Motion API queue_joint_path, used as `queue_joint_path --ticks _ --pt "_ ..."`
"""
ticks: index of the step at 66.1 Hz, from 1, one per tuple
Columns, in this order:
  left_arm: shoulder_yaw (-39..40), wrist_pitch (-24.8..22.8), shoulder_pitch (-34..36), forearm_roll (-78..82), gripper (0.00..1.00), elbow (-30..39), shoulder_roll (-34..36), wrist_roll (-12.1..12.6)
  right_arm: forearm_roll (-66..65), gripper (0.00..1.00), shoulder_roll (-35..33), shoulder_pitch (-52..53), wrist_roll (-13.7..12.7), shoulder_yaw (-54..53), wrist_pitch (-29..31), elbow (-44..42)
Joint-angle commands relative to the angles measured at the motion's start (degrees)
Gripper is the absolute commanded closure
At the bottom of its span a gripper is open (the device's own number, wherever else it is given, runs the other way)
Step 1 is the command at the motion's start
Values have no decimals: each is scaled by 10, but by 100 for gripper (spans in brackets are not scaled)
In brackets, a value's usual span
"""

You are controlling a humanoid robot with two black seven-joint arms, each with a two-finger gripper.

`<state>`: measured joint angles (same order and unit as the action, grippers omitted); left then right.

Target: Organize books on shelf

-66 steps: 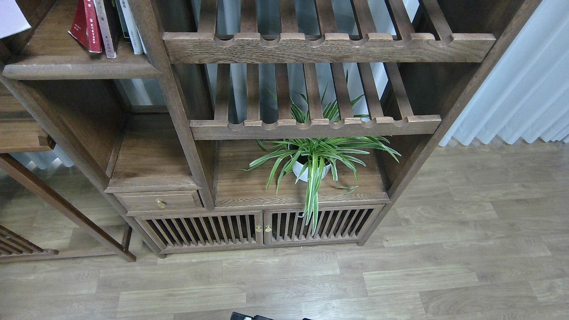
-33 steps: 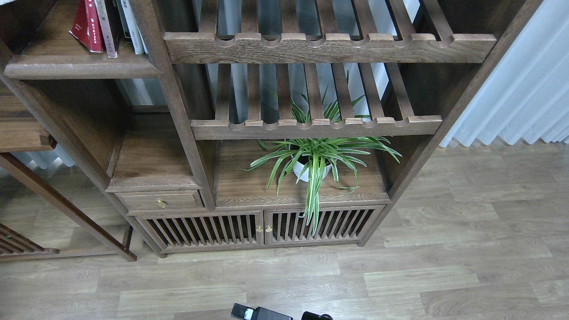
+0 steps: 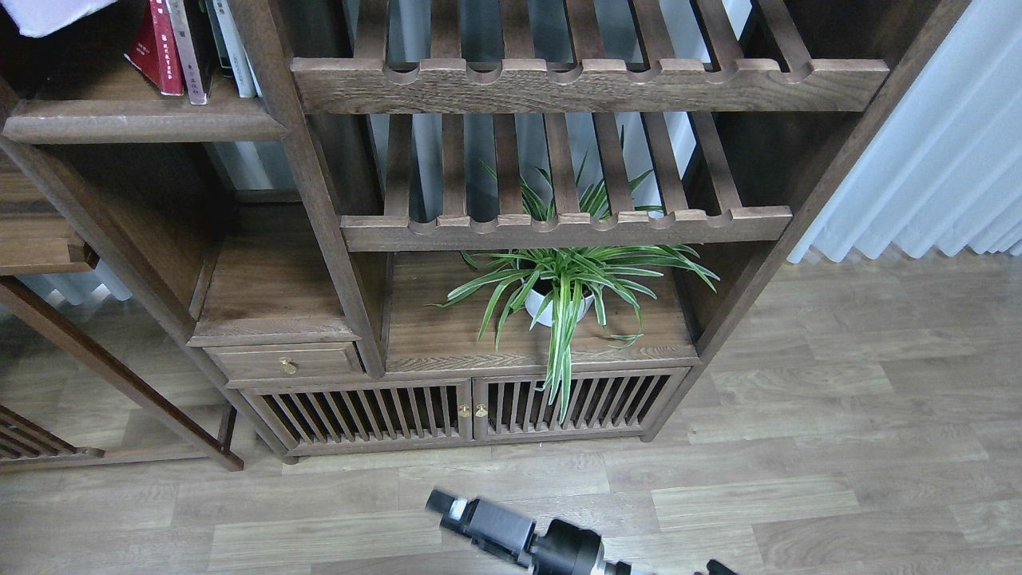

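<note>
At far upper left I see the books (image 3: 172, 44) standing on the shelf (image 3: 144, 126): a red spine leaning, darker and pale ones beside it, tops cut off by the frame. A pale shape (image 3: 48, 14) sits at the corner; I can't identify it. Judging by that, shelving looks partly done, though I can't tell what remains. Moving right: slatted racks (image 3: 587, 84), a potted spider plant (image 3: 563, 291) above cabinet doors, plank flooring, white curtains (image 3: 942, 160). My right arm (image 3: 511, 531) enters at the bottom; I cannot tell how its jaws stand. The left is unseen.
</note>
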<state>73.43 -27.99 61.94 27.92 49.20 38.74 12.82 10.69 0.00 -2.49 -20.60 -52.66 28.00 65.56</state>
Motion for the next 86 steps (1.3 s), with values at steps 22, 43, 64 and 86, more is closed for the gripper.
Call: queue_joint_path --ticks 22,43,64,86 --pt "-84 45 17 91 99 -19 -21 -75 27 1 0 0 56 -72 0 8" --pt "-141 183 83 92 99 -130 -100 -212 37 2 0 -14 57 -82 0 9" --pt "-181 181 100 86 98 -192 -132 -206 40 2 0 -22 58 -83 0 9" --pt "-229 176 99 65 82 -203 -147 -206 41 2 0 -23 58 -97 0 9"
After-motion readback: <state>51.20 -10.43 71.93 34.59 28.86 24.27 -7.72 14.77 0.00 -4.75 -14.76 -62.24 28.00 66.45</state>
